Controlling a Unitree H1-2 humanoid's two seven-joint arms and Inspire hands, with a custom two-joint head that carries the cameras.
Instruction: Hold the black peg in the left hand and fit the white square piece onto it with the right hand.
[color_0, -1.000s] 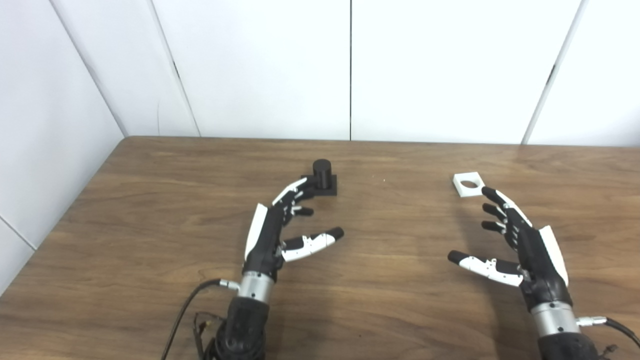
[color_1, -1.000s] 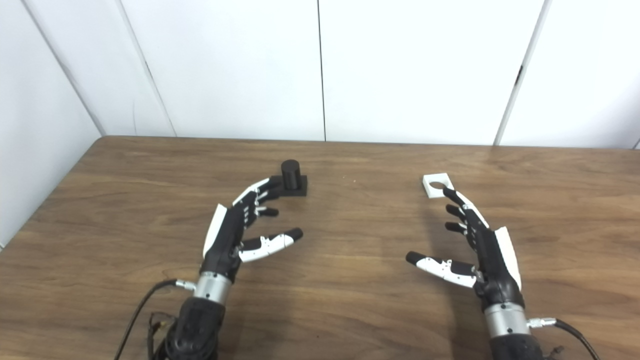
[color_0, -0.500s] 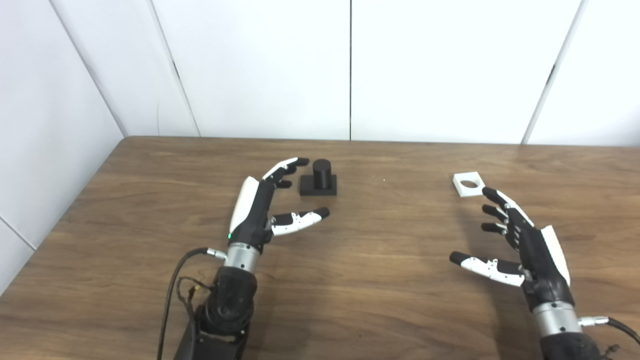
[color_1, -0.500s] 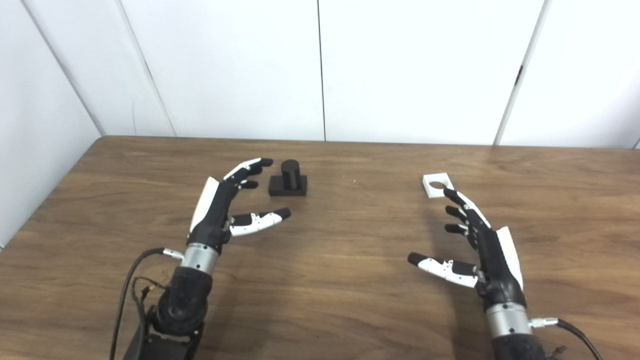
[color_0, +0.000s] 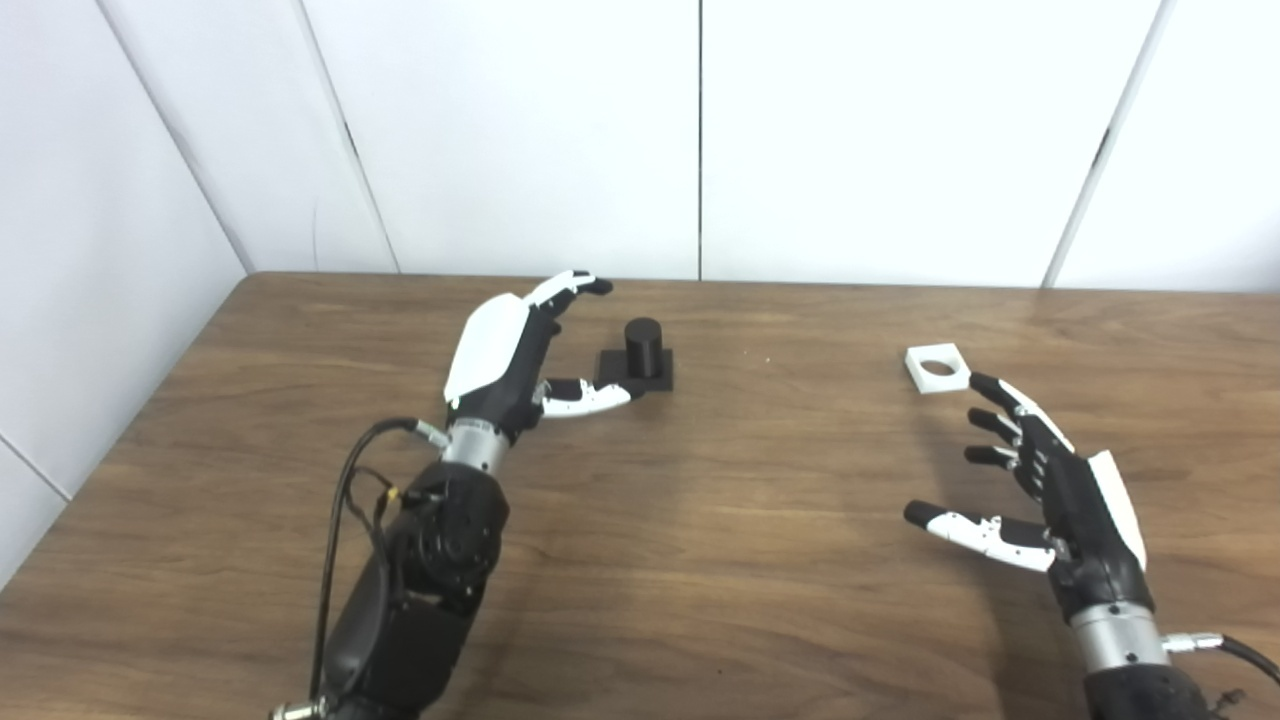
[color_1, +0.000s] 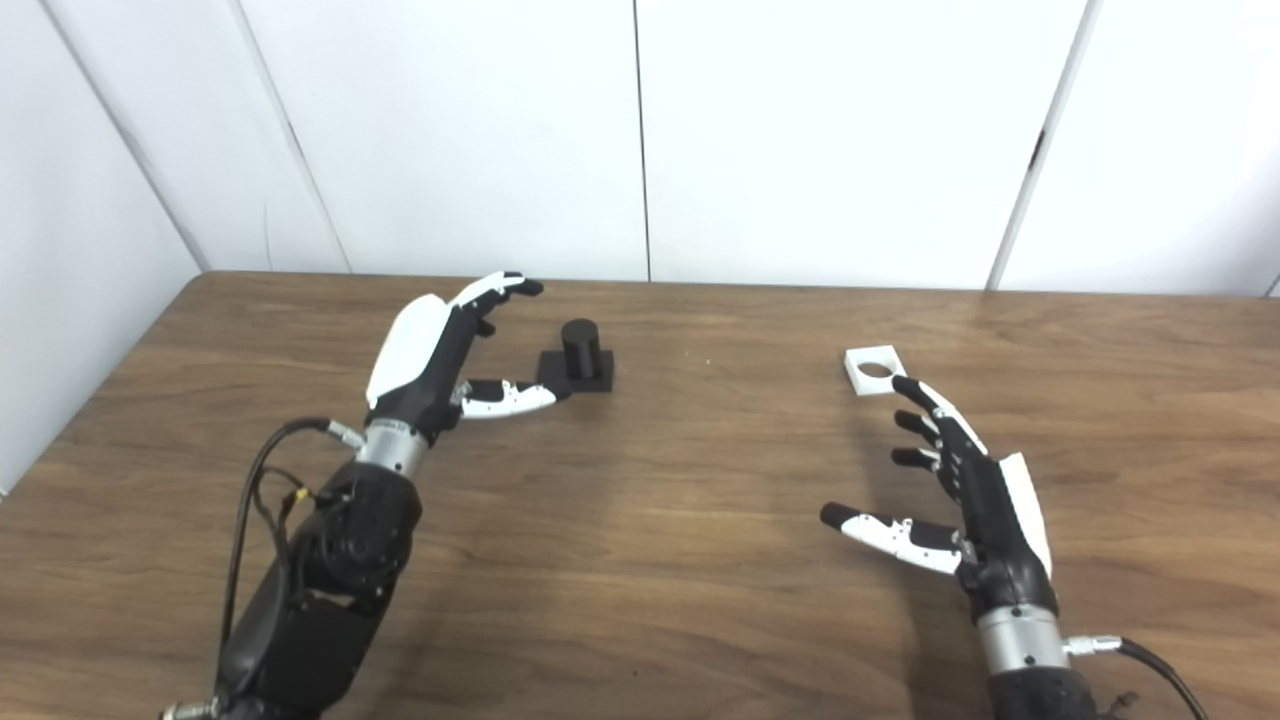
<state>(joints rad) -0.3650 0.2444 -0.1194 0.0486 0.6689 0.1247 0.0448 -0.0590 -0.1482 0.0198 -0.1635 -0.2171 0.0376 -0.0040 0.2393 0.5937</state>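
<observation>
Since the earlier frame the left hand (color_0: 505, 350) has advanced, fingers spread, beside the black peg (color_0: 643, 347) on the table (color_0: 700, 520); right hand (color_0: 1040, 480) spread near the white square piece (color_0: 937, 368), seemingly light and rigid, best gripped by its edges.

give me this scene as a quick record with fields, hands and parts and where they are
surface: brown wooden table
black peg: upright cylinder on a square black base, standing on the table
white square piece: flat, round hole through it, lying on the table
left robot hand: open, just left of the peg base, thumb tip at or near its corner
right robot hand: open, holding nothing, fingertips just short of the white piece
</observation>
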